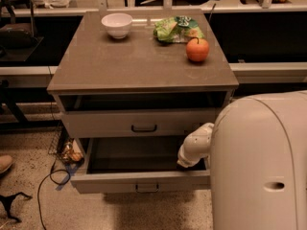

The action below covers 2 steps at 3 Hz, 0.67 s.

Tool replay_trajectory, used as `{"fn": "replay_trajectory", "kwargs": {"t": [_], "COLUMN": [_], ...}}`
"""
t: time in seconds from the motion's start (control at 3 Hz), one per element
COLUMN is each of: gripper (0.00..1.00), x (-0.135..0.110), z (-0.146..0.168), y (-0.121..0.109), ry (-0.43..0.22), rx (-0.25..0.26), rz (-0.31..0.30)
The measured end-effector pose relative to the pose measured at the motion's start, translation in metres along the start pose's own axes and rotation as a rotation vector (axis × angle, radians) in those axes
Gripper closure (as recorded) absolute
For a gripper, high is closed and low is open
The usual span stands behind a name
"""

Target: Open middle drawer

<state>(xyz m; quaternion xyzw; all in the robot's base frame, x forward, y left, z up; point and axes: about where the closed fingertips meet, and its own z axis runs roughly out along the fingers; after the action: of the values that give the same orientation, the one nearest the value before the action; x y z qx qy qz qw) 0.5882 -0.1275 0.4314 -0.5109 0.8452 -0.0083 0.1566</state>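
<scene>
Cabinet (pixel 120 66): standing on a speckled floor, its flat top bearing three items.

Middle drawer (pixel 139 181): standing open, projecting well forward of the cabinet face. Its low front panel is showing a small dark bar handle (pixel 146 187) at centre. The wide, shallow box behind the panel is lying in shadow, with a plain dark floor showing across its left and middle parts.

Gripper (pixel 184 164): hanging at the end of the white arm (pixel 196 145), which is coming in from the right. It is dipping into the right side of the open drawer box, just behind the front panel and close to the right wall. Whether it is open, closed or holding anything cannot be told from this view.

Top drawer (pixel 115 123): sitting above the middle one, its front close to the cabinet face, with a dark gap showing between its upper edge and the cabinet top.

On the cabinet top: a white bowl (pixel 117 24) is sitting at the rear left, only white showing inside it. A green snack bag (pixel 175 28) is lying at the rear right. An orange fruit (pixel 197 49) is standing just in front of the bag, near the right edge.

Robot body (pixel 259 166): filling the lower right of the view, hiding the drawer's right end.
</scene>
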Motion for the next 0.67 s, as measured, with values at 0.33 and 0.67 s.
{"fn": "replay_trajectory", "kwargs": {"t": [0.33,0.67], "gripper": [1.00,1.00], "x": [0.017,0.035], "z": [0.013,0.019], "y": [0.011,0.021], "ry": [0.004,0.010], "rx": [-0.017,-0.026], "rz": [0.037,0.072]}}
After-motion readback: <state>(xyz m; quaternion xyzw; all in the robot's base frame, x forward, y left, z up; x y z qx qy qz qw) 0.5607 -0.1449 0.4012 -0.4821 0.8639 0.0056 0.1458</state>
